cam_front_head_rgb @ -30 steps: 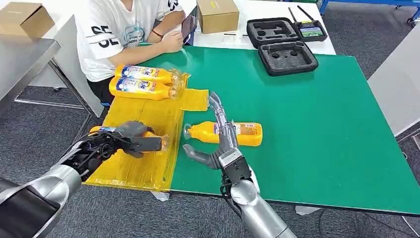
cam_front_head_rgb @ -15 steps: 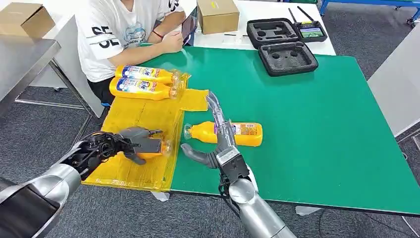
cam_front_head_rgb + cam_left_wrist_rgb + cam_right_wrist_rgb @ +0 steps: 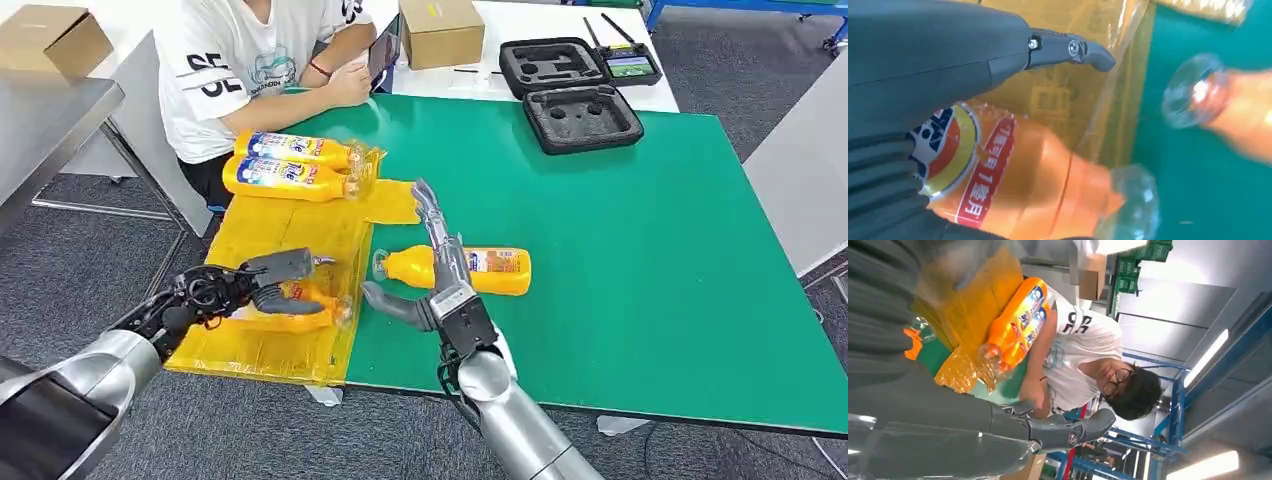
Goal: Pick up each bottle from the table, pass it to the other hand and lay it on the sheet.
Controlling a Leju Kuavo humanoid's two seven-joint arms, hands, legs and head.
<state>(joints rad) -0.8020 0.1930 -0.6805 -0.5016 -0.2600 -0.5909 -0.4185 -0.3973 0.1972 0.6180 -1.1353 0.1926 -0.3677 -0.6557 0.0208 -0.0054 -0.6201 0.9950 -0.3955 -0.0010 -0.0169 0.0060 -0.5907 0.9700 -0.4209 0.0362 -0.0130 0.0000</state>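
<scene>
Left hand (image 3: 262,285) sits over the near end of the yellow sheet (image 3: 290,230), fingers loosened and spread around an orange bottle (image 3: 290,305) lying on its side on the sheet, clear cap pointing toward the green table (image 3: 640,250). In the left wrist view a finger (image 3: 1068,50) stands off the bottle (image 3: 1023,185) with sheet visible between them; the palm side is hidden (cannot tell whether anything there touches the bottle).

Right hand (image 3: 432,275) points upward at a slant over the table just beside the sheet's edge, fingers straight and apart, thumb (image 3: 390,305) stuck out toward the sheet. It holds nothing. Its extended fingers hide part of a second orange bottle (image 3: 480,268) on its side on the green surface, cap toward the sheet; they are well above it and do not touch it.

Two more bottles (image 3: 290,165) lie side by side, touching, at the far end of the sheet, caps toward the table centre. They also show in the right wrist view (image 3: 1020,320).

A person in a white T-shirt (image 3: 250,60) sits at the far corner near those two bottles. A black foam case (image 3: 570,90) lies open at the far table edge, a cardboard box (image 3: 440,30) to the left of it on the white table.
</scene>
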